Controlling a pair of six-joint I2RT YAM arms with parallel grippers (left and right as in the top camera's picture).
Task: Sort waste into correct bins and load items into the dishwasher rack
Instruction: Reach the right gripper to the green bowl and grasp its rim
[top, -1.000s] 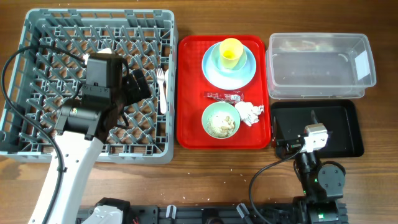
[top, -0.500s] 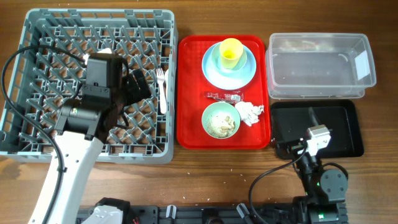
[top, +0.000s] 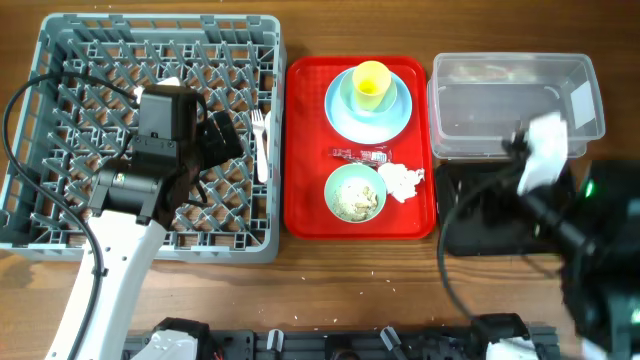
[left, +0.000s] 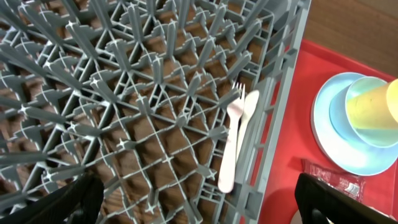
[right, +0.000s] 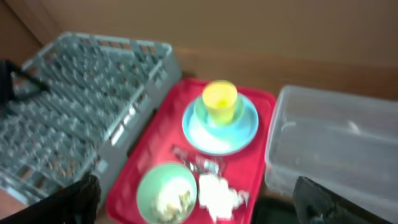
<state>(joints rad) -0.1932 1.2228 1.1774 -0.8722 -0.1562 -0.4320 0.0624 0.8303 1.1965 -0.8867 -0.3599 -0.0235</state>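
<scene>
The napkin (top: 403, 180) lies on the red tray (top: 305, 150), left of our right end effector (right: 200, 214), the nearer one, which we see open. The left end effector (left: 199, 214), open too, hangs over the rack (top: 160, 25).

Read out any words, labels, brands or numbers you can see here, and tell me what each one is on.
No text here can be read.
On the white label of the clear tub: any print is too small to read.
On the red wrapper lying on the red tray: pale markings, too blurred to read.
On the dishwasher rack: no writing visible.
</scene>
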